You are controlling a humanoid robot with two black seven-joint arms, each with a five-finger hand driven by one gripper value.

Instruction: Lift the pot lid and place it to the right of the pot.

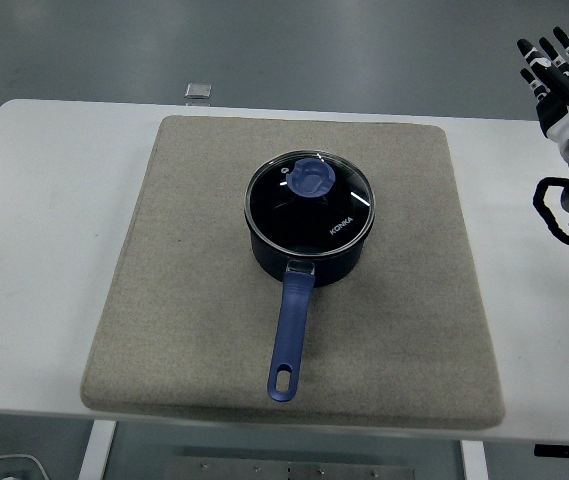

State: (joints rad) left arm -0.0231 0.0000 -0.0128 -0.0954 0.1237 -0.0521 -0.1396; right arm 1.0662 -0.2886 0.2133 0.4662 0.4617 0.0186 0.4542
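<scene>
A dark blue pot sits in the middle of a grey-beige mat, its blue handle pointing toward the table's near edge. A glass lid with a blue knob rests on the pot, covering it. My right hand is raised at the far right edge, well away from the pot, with its fingers spread and holding nothing. The left arm is out of view.
The mat covers most of the white table. A small grey square object lies at the table's far edge, left of centre. Bare mat lies to the right of the pot.
</scene>
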